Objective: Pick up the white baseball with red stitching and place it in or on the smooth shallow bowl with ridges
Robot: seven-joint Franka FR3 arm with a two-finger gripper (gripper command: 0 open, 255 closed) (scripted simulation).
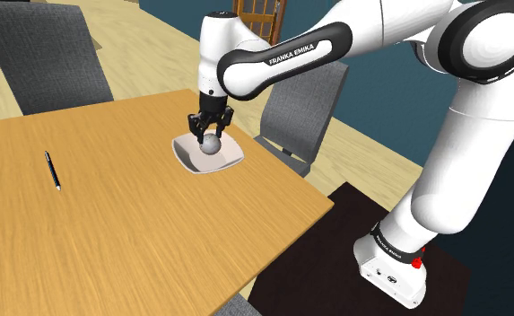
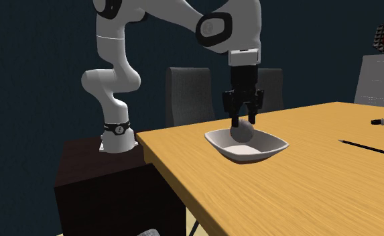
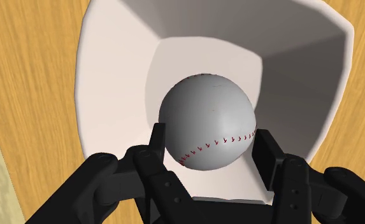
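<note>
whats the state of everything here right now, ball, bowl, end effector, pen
end effector: pointing down, shut on the baseball
baseball: clasped on both sides, low inside the bowl; cannot tell if it touches the bottom
bowl: upright on the table, the baseball within its walls
pen: lying flat on the table, apart from the bowl

Arm [image 1: 286, 56] bent over, jaws pointing straight down, clasping the baseball [image 3: 206, 121].
</note>
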